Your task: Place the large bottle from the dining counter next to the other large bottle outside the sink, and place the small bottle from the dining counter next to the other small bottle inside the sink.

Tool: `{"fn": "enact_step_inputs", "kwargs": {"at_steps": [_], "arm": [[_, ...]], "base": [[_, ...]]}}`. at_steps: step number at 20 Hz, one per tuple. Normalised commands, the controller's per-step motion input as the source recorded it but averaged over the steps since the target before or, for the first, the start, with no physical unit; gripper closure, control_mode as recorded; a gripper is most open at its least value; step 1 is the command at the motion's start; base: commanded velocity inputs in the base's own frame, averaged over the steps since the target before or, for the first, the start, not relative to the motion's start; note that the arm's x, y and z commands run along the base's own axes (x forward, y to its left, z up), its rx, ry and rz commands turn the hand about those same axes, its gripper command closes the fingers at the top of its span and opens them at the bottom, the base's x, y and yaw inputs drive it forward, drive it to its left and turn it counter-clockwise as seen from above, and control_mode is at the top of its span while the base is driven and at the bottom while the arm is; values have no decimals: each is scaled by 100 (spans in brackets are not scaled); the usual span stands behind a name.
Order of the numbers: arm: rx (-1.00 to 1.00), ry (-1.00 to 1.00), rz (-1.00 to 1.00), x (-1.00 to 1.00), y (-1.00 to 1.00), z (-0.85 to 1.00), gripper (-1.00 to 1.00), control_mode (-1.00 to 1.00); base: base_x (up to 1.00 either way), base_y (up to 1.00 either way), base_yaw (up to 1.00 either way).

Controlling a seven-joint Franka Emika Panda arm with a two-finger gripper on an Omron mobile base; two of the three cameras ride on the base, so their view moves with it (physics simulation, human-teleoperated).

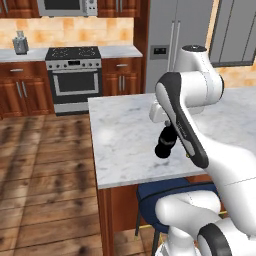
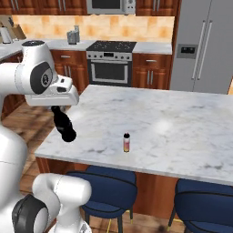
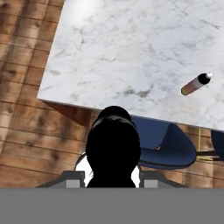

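My gripper (image 2: 58, 109) is shut on the large bottle (image 2: 64, 125), an all-black bottle held lifted over the near left corner of the dining counter (image 2: 182, 118). From the left base the bottle (image 1: 166, 143) hangs tilted below the hand, above the marble top (image 1: 125, 140). In the hand view its dark body (image 3: 113, 146) sits between the jaws and the fingertips show on either side of it. The small bottle (image 2: 126, 142), pale orange-pink with a dark cap, stands upright near the counter's front edge, to the right of the gripper (image 3: 195, 84). The sink and the other two bottles are out of view.
Blue stools (image 2: 107, 182) (image 2: 205, 200) stand under the counter's near edge, one of them directly below the held bottle (image 3: 164, 146). The oven (image 1: 75, 75) and grey fridge (image 2: 205, 45) line the back wall. Wood floor (image 1: 45, 175) lies to the counter's left.
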Motion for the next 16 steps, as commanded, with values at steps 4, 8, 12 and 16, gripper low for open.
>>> {"fn": "enact_step_inputs", "kwargs": {"at_steps": [4,8,12,16], "arm": [[0,0,0,0,0,0,100,100],[0,0,0,0,0,0,100,100],[0,0,0,0,0,0,100,100],[0,0,0,0,0,0,100,100]], "base": [[-27,62,0],[-29,85,0],[-26,95,0],[-10,83,0]]}}
